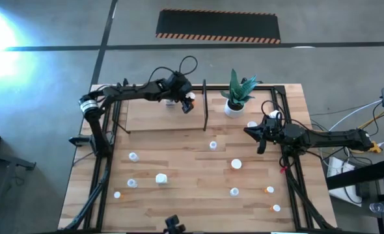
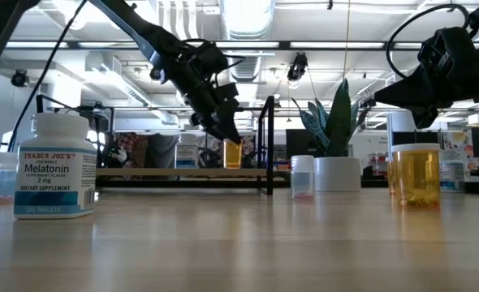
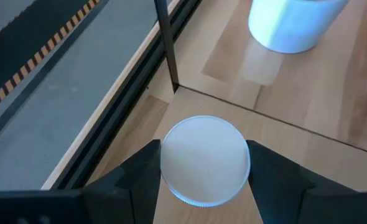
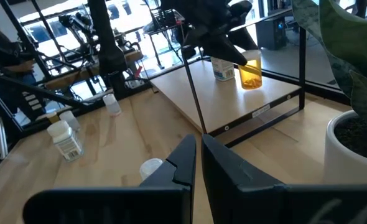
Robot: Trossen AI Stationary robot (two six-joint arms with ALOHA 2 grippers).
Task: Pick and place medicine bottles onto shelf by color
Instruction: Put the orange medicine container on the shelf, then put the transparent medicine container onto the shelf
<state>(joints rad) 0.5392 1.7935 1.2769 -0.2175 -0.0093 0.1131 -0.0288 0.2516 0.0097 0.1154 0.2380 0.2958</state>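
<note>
I see the left gripper (image 3: 203,180) clamped on an orange bottle (image 2: 233,152), one finger (image 3: 137,180) on each side of its white cap, holding it over the shelf (image 1: 159,117) near the back edge. In the low view the bottle hangs just above the board. A white bottle (image 4: 222,68) stands on the shelf just beside it. The black divider (image 1: 205,104) stands to the right of the left gripper, with bare board between them. My right gripper (image 4: 196,158) has its jaws together, holding nothing, above the table (image 1: 192,172) right of the plant pot (image 1: 233,108). Loose bottles are scattered well apart across the front of the table; the white Melatonin bottle (image 2: 55,166) sits nearest the low camera.
</note>
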